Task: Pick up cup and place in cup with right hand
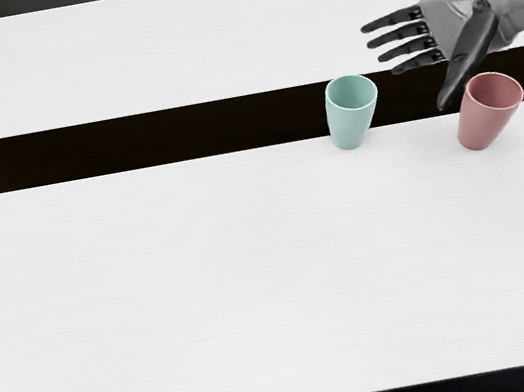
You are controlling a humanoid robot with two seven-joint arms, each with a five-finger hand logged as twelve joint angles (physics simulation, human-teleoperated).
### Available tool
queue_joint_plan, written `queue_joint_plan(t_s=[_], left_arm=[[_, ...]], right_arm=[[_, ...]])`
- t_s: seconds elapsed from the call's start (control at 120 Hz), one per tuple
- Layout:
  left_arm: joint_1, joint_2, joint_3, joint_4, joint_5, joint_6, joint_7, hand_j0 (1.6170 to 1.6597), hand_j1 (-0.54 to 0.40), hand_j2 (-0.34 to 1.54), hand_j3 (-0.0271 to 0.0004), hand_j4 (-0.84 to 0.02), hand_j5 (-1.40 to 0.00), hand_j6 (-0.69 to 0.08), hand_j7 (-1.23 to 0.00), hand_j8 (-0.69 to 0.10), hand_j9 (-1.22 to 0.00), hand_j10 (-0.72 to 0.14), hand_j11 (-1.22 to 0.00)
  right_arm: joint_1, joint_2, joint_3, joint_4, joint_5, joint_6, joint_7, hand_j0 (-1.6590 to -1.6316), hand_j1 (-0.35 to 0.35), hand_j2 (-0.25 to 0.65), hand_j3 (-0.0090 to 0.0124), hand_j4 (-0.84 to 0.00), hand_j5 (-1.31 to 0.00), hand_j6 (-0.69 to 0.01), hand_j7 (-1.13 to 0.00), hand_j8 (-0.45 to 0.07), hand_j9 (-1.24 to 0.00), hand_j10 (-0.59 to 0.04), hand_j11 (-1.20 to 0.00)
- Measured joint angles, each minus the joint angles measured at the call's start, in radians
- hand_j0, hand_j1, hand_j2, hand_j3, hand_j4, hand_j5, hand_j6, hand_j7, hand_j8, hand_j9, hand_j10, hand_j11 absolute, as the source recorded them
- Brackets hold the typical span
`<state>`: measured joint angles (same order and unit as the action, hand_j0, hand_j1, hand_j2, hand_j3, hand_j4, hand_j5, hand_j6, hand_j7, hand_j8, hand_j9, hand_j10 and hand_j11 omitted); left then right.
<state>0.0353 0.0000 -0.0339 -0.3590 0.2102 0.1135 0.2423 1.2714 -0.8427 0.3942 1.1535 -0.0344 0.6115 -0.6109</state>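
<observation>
Cups, two, both mouth up and well apart from each other. First: one mint-green cup (348,127), at two o'clock from the middle of the view. Second: one pink cup (481,125), further out, just short of three o'clock; from the green one it lies just past three.

Hand, one: the right hand (455,18), grey with black digits, entering from three o'clock. Four fingers (402,32) spread apart and extended towards nine; one thumb (469,52) pointing to seven, its tip just beside the pink rim. Nothing is gripped. From the palm, the pink cup lies at six, the green at eight.

Table, one, white (207,287); dark bands (131,143), three, running from nine to three.

Obscured: forearm cut off by the right edge; part of the palm behind the thumb; far outer walls of both cups; whether thumb and pink cup touch, cannot tell.
</observation>
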Motion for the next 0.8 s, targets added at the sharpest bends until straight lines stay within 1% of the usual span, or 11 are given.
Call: queue_joint_plan(t_s=[0.067,0.117,0.158,0.242,0.333,0.425,0.525,0.583,0.642,0.725,0.8], left_arm=[[0.0,0.0,0.0,0.0,0.0,0.0,0.0,1.6581,0.349,0.0,-0.0001,0.0,0.0,0.0,0.0,0.0,0.0,0.0,0.0],[0.0,0.0,0.0,0.0,0.0,0.0,0.0,1.6581,0.349,0.0,-0.0001,0.0,0.0,0.0,0.0,0.0,0.0,0.0,0.0],[0.0,0.0,0.0,0.0,0.0,0.0,0.0,1.6581,0.349,0.0,-0.0001,0.0,0.0,0.0,0.0,0.0,0.0,0.0,0.0],[0.0,0.0,0.0,0.0,0.0,0.0,0.0,1.6581,0.349,0.0,-0.0001,0.0,0.0,0.0,0.0,0.0,0.0,0.0,0.0],[0.0,0.0,0.0,0.0,0.0,0.0,0.0,1.6581,0.349,0.0,-0.0001,0.0,0.0,0.0,0.0,0.0,0.0,0.0,0.0],[0.0,0.0,0.0,0.0,0.0,0.0,0.0,1.6581,0.349,0.0,0.0,0.0,0.0,0.0,0.0,0.0,0.0,0.0,0.0],[0.0,0.0,0.0,0.0,0.0,0.0,0.0,1.6581,0.349,0.0,0.0,0.0,0.0,0.0,0.0,0.0,0.0,0.0,0.0],[0.0,0.0,0.0,0.0,0.0,0.0,0.0,1.6581,0.349,0.0,0.0,0.0,0.0,0.0,0.0,0.0,0.0,0.0,0.0],[0.0,0.0,0.0,0.0,0.0,0.0,0.0,1.6581,0.349,0.0,0.0,0.0,0.0,0.0,0.0,0.0,0.0,0.0,0.0],[0.0,0.0,0.0,0.0,0.0,0.0,0.0,1.6581,0.349,0.0,0.0,0.0,0.0,0.0,0.0,0.0,0.0,0.0,0.0],[0.0,0.0,0.0,0.0,0.0,0.0,0.0,1.6581,0.349,0.0,0.0,0.0,0.0,0.0,0.0,0.0,0.0,0.0,0.0]], right_arm=[[0.027,-0.005,0.0,0.105,-0.094,-0.009,0.0,-1.6581,-0.349,-0.001,0.0,-0.001,0.0,0.001,0.0,0.001,0.0,0.001,0.0],[0.039,-0.013,0.0,0.186,-0.165,-0.075,0.0,-1.6581,-0.349,-0.001,0.0,-0.001,0.0,0.0,0.0,0.0,0.0,0.0,0.0],[0.045,-0.016,0.0,0.234,-0.221,-0.138,0.0,-1.6581,-0.349,0.0,0.0,-0.001,0.0,0.0,0.0,0.0,0.0,0.0,0.0],[0.052,-0.004,-0.013,0.29,-0.348,-0.281,0.0,-1.6581,-0.349,0.0,0.0,-0.001,0.0,-0.001,0.0,-0.001,0.0,-0.001,0.0],[0.056,0.051,-0.044,0.323,-0.509,-0.441,0.0,-1.6581,-0.349,0.0,0.0,-0.002,0.0,-0.002,0.0,-0.002,0.0,-0.001,0.0],[0.051,0.116,-0.079,0.328,-0.609,-0.53,0.0,-1.6581,-0.349,0.0,0.0,-0.002,0.0,-0.003,0.0,-0.002,0.0,-0.002,0.0],[0.042,0.156,-0.142,0.328,-0.654,-0.632,0.0,-1.6581,-0.349,0.001,0.0,-0.003,0.0,-0.004,0.0,-0.003,0.0,-0.002,0.0],[0.039,0.184,-0.168,0.318,-0.681,-0.69,0.0,-1.6581,-0.349,0.001,0.0,-0.003,0.0,-0.004,0.0,-0.003,0.0,-0.002,0.0],[0.038,0.228,-0.183,0.286,-0.716,-0.732,0.0,-1.6581,-0.349,0.001,0.0,-0.003,0.0,-0.004,0.0,-0.003,0.0,-0.002,0.0],[0.037,0.296,-0.194,0.207,-0.742,-0.762,0.0,-1.6581,-0.349,0.001,0.0,-0.003,0.0,-0.004,0.0,-0.003,0.0,-0.002,0.0],[0.032,0.334,-0.198,0.147,-0.753,-0.774,0.0,-1.6581,-0.349,0.001,0.0,-0.003,0.0,-0.004,0.0,-0.003,0.0,-0.002,0.0]])
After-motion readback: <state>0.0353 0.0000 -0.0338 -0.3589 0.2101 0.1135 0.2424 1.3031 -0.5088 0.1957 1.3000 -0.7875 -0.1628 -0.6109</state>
